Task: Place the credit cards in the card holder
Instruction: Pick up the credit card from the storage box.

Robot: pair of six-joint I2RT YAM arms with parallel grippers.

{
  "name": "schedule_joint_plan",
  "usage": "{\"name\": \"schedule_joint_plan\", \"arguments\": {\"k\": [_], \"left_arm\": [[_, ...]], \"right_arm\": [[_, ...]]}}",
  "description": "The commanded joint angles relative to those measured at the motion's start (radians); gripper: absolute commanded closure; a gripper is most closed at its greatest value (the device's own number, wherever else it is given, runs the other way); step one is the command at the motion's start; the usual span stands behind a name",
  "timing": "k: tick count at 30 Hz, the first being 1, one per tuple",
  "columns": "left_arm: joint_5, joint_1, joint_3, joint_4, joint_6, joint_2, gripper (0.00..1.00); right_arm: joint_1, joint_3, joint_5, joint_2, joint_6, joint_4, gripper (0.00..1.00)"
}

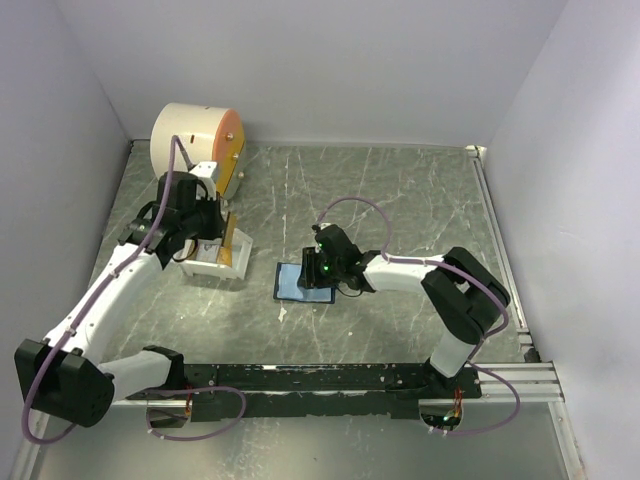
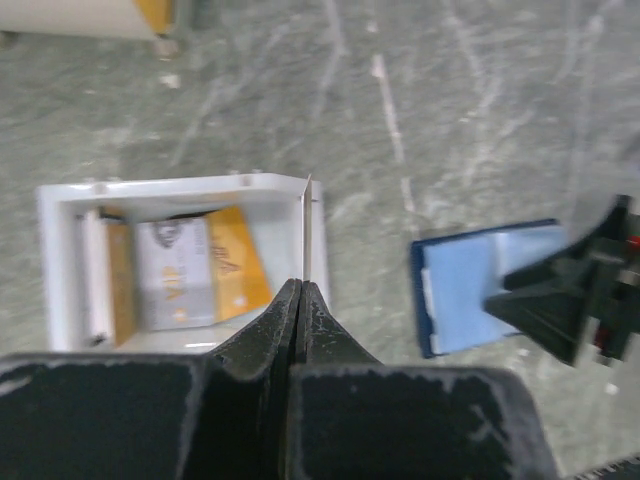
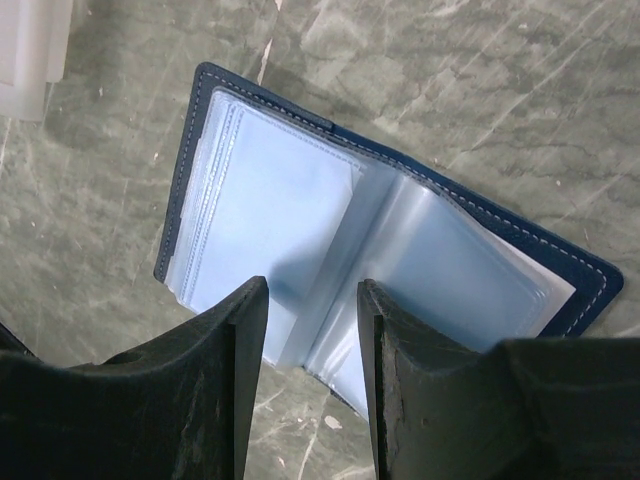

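My left gripper (image 2: pixel 300 286) is shut on a thin credit card (image 2: pixel 305 225), seen edge-on and standing up from the fingertips above the white tray's right wall. More credit cards lie in that tray: an orange-yellow one (image 2: pixel 240 255) with a grey one (image 2: pixel 175 275) on top. The card holder (image 3: pixel 300 200) lies open on the table, navy outside with light blue clear pockets. My right gripper (image 3: pixel 312 290) is open above its near edge, fingers either side of the fold. From above, the left gripper (image 1: pixel 208 248) is over the tray and the right gripper (image 1: pixel 322 268) over the card holder (image 1: pixel 295 285).
The white tray (image 1: pixel 212 270) stands left of the holder (image 2: pixel 470 295), a hand's width away. A big cream cylinder (image 1: pixel 195 135) with an orange face is at the back left. Grey walls close in the marbled table on three sides.
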Motion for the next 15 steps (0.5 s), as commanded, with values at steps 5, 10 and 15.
{"name": "schedule_joint_plan", "arguments": {"k": [5, 10, 15], "left_arm": [[0.408, -0.006, -0.180, 0.254, -0.282, -0.059, 0.93], [0.457, -0.037, -0.227, 0.359, -0.350, -0.069, 0.93], [0.444, -0.111, -0.280, 0.451, -0.438, -0.040, 0.93]], "right_arm": [[0.000, 0.026, 0.041, -0.054, 0.018, -0.139, 0.62], [-0.003, 0.033, 0.060, -0.073, 0.019, -0.178, 0.64], [-0.041, 0.022, 0.034, -0.083, 0.018, -0.183, 0.68]]}}
